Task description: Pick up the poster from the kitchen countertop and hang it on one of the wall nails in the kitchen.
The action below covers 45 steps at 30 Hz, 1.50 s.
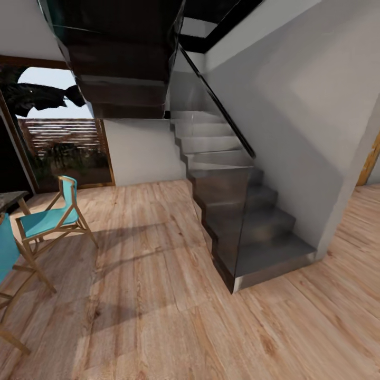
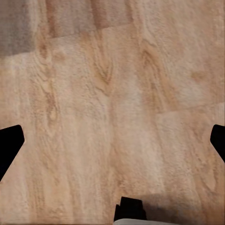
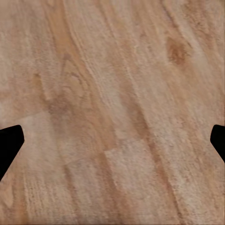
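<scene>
The head view looks over a room with a light wooden plank floor (image 1: 174, 316), and neither the poster nor the kitchen countertop appears in any of the three views, so where the poster lies cannot be told from here. A dark grey staircase (image 1: 248, 232) rises from the floor at the middle right, turning upward along a plain pale wall (image 1: 295, 105), with a dark handrail (image 1: 221, 113) running along its flight and the dark underside of an upper flight (image 1: 121, 53) hanging overhead. At the left edge stand wooden-framed chairs with turquoise seats; one chair (image 1: 50, 219) is seen whole, and just beside it, a corner of a dark surface (image 1: 10, 198) shows. Behind them a large window (image 1: 58, 137) gives onto slatted fencing and foliage. In the left wrist view the left end effector (image 2: 112, 143) points at the floor planks, its two dark fingertips (image 2: 9, 145) set wide at opposite edges of the picture with nothing between them. In the right wrist view the right end effector (image 3: 112, 143) is likewise spread wide over bare planks, holding nothing.
</scene>
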Available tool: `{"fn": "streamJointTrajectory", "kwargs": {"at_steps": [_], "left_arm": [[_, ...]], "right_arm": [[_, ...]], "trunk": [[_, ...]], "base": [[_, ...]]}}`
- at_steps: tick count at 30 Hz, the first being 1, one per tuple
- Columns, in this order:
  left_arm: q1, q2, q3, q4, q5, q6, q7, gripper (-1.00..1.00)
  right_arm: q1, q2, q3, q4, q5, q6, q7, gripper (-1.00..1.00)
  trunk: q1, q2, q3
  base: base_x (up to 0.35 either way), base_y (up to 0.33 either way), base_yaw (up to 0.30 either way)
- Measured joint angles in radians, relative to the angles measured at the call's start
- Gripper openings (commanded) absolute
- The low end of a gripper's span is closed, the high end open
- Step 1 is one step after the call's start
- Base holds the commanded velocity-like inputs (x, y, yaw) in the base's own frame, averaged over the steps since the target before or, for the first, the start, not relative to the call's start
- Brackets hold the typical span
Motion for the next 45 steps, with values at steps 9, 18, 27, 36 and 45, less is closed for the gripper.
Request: {"fn": "streamJointTrajectory", "kwargs": {"at_steps": [9, 18, 27, 36, 45], "left_arm": [[0.0, 0.0, 0.014, 0.0, 0.0, 0.0, 0.0, 1.0], [0.0, 0.0, 0.014, 0.001, 0.0, 0.0, 0.0, 1.0], [0.0, 0.0, 0.013, 0.0, 0.0, -0.001, 0.0, 1.0], [0.0, 0.0, 0.013, 0.001, 0.0, -0.001, 0.0, 1.0], [0.0, 0.0, 0.084, 0.0, 0.001, -0.001, -0.003, 1.0]], "right_arm": [[0.0, 0.001, 0.001, 0.048, 0.0, -0.055, -0.004, 1.0], [0.0, 0.001, 0.001, 0.048, 0.0, -0.055, -0.004, 1.0], [0.0, 0.001, 0.001, 0.048, 0.0, -0.055, -0.004, 1.0], [0.0, 0.001, 0.001, 0.048, 0.0, -0.054, -0.002, 1.0], [0.0, 0.001, 0.002, 0.048, 0.0, -0.055, -0.004, 1.0]], "trunk": [[0.0, 0.0, -0.006], [0.0, 0.0, -0.012], [0.0, 0.0, -0.019], [0.0, 0.0, -0.021], [0.0, 0.0, -0.021]], "base": [[-0.033, 0.291, 0.229], [-0.2, 0.251, 0.251], [-0.095, 0.091, 0.249], [-0.124, -0.129, 0.18], [-0.076, 0.122, 0.287]]}}
